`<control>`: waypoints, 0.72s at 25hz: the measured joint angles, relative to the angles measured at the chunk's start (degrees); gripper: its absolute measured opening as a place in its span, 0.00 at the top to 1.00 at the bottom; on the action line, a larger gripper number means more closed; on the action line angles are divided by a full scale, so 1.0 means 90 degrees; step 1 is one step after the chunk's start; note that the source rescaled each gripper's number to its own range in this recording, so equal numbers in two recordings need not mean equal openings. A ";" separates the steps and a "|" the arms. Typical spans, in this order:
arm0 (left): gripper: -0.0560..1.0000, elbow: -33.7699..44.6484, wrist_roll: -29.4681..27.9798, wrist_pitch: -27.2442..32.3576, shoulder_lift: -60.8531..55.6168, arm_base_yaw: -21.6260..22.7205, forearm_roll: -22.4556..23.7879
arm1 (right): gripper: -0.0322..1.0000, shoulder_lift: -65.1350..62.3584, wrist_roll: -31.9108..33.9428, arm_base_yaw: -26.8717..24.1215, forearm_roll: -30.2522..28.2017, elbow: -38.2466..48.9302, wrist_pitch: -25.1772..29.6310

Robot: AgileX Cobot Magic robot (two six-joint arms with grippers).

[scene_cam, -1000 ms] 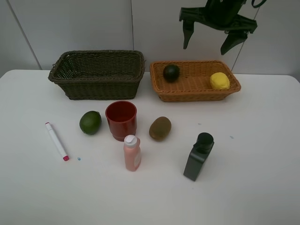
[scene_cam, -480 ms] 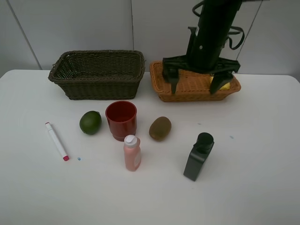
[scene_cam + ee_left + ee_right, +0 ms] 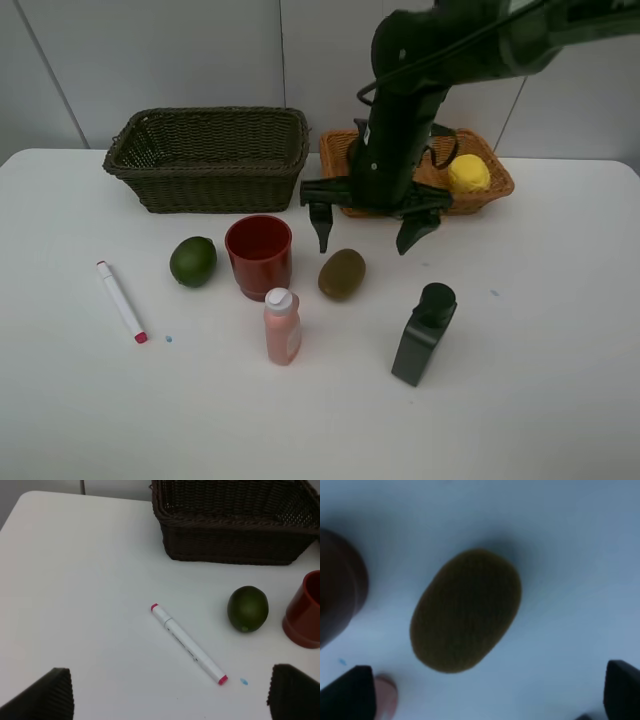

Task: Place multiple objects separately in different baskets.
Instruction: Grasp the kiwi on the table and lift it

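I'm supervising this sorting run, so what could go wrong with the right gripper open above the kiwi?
The right gripper hangs open over the kiwi; one finger is near the red cup and might nudge it. The oval kiwi could roll or slip if the fingers close off-centre. The upright pink bottle stands close by and could be tipped.

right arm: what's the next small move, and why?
Probably lower the right gripper straight down and close on the kiwi. The gripper hangs open above it, and the right wrist view shows the kiwi roughly centred between the fingertips, lying free on the table. The red cup stands close beside the kiwi, so I'd keep the descent vertical.
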 joint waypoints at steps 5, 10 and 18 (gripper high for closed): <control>0.00 0.0000 0.0000 0.0000 0.0000 0.0000 0.0000 | 0.01 0.0400 0.0130 0.0000 0.0000 0.0017 -0.0324; 0.00 0.0000 0.0000 0.0000 0.0000 0.0000 0.0000 | 0.02 0.0526 0.0336 0.0000 0.0183 0.0017 -0.0563; 0.00 0.0000 0.0000 0.0000 0.0000 0.0000 0.0000 | 0.03 0.0534 0.1044 0.0000 0.0285 0.0017 -0.0767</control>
